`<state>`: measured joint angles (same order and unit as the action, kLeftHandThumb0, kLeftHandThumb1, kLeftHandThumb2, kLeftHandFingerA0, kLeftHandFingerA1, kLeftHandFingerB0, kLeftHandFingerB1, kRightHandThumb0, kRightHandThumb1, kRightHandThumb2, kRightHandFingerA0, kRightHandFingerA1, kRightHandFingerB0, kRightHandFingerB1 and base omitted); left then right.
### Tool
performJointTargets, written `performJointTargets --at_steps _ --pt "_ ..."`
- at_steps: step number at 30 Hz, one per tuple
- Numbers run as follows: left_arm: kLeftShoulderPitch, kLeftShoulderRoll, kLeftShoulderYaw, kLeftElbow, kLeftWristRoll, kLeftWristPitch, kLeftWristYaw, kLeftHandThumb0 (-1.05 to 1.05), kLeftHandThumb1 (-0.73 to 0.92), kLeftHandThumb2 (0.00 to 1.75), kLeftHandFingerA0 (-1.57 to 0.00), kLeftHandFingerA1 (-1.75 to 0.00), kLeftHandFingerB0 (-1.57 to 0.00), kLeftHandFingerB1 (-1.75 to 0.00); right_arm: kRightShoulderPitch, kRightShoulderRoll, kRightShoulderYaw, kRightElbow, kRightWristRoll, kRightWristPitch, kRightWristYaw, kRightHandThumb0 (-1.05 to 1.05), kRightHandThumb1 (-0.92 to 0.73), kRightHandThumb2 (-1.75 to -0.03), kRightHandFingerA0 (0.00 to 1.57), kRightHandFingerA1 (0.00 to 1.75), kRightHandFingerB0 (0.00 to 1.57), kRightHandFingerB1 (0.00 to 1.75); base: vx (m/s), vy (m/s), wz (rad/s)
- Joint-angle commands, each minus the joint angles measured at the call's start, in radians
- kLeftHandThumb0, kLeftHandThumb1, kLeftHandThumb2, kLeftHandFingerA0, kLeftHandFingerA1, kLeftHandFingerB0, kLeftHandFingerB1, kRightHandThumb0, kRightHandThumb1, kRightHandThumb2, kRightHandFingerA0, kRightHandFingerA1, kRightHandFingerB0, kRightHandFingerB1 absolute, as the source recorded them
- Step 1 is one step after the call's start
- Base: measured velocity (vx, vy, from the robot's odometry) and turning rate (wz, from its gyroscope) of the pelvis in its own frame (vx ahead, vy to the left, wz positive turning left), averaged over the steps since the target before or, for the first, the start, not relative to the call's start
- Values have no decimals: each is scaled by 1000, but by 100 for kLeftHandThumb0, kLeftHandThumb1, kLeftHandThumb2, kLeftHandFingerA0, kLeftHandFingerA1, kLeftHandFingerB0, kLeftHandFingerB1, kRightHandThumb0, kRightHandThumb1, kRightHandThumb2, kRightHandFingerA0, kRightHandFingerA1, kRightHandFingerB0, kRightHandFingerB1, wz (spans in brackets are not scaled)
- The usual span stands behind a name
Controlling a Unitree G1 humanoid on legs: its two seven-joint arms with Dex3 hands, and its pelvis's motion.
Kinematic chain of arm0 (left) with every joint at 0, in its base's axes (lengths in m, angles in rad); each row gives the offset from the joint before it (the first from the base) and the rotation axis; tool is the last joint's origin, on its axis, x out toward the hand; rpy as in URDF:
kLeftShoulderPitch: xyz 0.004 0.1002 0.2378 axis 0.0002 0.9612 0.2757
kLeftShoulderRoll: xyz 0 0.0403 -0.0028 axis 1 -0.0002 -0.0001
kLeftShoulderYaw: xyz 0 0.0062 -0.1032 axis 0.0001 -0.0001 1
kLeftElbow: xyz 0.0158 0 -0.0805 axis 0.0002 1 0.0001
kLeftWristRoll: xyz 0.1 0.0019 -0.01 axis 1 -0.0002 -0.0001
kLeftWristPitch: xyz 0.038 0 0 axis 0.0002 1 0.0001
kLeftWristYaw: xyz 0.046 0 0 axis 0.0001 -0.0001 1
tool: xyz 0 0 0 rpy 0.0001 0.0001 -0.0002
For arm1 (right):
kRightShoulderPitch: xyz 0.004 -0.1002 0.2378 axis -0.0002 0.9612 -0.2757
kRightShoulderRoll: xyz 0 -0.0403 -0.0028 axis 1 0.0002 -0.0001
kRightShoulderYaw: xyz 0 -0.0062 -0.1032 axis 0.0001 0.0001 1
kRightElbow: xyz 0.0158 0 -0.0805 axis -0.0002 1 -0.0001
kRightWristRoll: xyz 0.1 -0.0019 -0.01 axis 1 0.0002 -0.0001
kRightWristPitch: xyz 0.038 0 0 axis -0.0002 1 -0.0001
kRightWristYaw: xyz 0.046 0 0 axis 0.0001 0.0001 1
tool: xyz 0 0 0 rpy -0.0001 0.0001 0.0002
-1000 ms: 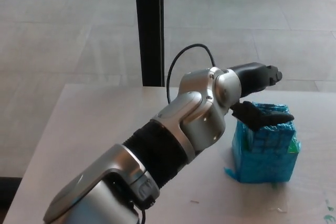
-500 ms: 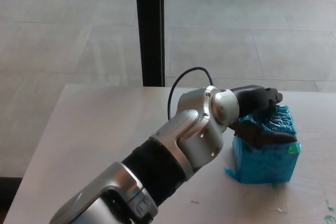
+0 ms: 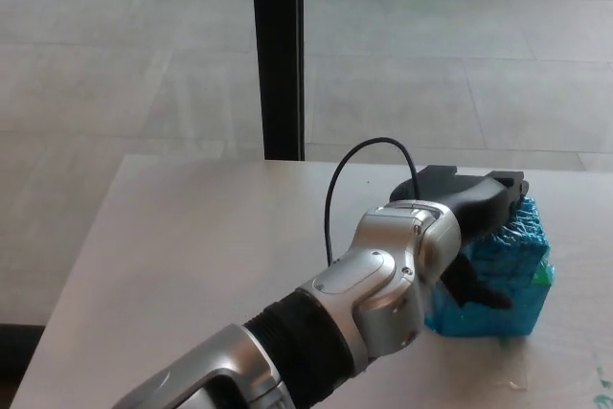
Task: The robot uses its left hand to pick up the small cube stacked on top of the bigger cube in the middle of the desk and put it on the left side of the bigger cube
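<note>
**Mia:** Head view first. What is on the far left?

**Tom:** The pale desk [image 3: 172, 237]. That side of it is bare. Past its far edge is a grey floor [image 3: 115, 45].

**Mia:** And the big shiny thing?

**Tom:** That is the robot's left arm [image 3: 383, 284]. It comes in from 7 o'clock and reaches toward 2 o'clock. It is silver with a black soft part near the bottom.

**Mia:** What is the tall dark bar at 12 o'clock?

**Tom:** A black post [image 3: 278, 45]. It stands behind the desk. Just right of it a thin black wire [image 3: 330, 208] makes a loop up from the arm.

**Mia:** Where is the left hand [image 3: 469, 203]?

**Tom:** At the end of the arm, at 3 o'clock. It is black. It is at the left side of the blue blocks and touches them.

**Mia:** Is it holding one?

**Tom:** I cannot tell. The arm hides too much of the hand.

**Mia:** Where is the small cube [image 3: 522, 227]?

**Tom:** On top of the bigger cube [image 3: 498, 313], just right of the hand. Both are bright blue and bumpy. The bigger cube sits on the desk, near the right edge of the picture.

**Mia:** Anything more to the right?

**Tom:** A tiny green bit [image 3: 544, 276] on the blocks' right side, at 3 o'clock.
</note>
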<state>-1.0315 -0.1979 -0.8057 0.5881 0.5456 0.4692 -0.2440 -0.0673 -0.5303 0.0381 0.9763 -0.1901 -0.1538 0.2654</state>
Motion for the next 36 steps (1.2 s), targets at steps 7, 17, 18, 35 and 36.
performJointTargets --at_steps 7,17,18,35,36 --pt "146 -27 -93 183 134 -303 510 -21 58 73 -85 -166 -21 -59 24 15 -11 -22 13 28 -23 -46 -30 -94 89 94 72 70 0 0 0" --pt "57 -47 -94 269 153 -314 510 -24 63 75 -90 -150 -82 -109 40 19 -6 -30 2 10 -43 -40 -29 -105 89 90 74 66 0 0 0" --pt "62 -42 -89 261 148 -320 505 -23 61 78 -91 -147 -82 -108 41 19 -10 -25 9 -1 -34 -42 -28 -106 92 93 75 69 0 0 0" --pt "-40 60 122 208 105 -393 436 -19 62 82 -84 -142 -78 -111 45 16 -6 -7 3 -19 -42 -57 -36 -104 94 94 72 76 0 0 0" --pt "-48 69 141 187 104 -379 421 -13 63 78 -84 -168 -68 -128 48 15 -5 -9 3 -24 -37 -57 -39 -100 95 93 74 72 0 0 0"
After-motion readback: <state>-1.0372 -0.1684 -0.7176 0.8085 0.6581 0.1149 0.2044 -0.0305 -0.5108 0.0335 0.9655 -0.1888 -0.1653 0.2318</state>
